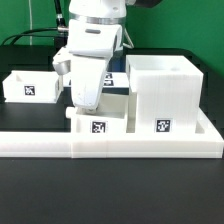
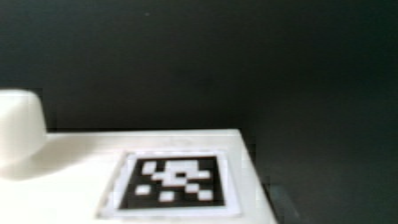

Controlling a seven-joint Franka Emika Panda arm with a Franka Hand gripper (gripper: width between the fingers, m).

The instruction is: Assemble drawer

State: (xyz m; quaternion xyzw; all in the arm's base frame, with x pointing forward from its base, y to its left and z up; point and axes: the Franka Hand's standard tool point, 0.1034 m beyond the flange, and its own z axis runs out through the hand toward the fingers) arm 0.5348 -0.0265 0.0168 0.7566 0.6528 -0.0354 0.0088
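Observation:
The large white cube-like housing (image 1: 165,92) stands at the exterior view's right, against the border wall. A small white tray (image 1: 100,120) with a tag on its front sits just to its left. A second small tray (image 1: 30,86) stands apart at the far left. My gripper (image 1: 88,104) is lowered at the back left corner of the middle tray, and its fingertips are hidden behind the tray's wall. The wrist view shows a white tagged face (image 2: 175,180) very close, with a rounded white part (image 2: 18,130) beside it. No fingers show there.
The long low white border wall (image 1: 110,146) runs along the front, with the housing and the middle tray pressed against it. The black table (image 1: 110,195) lies in front of it. Cables hang behind the arm at the back left.

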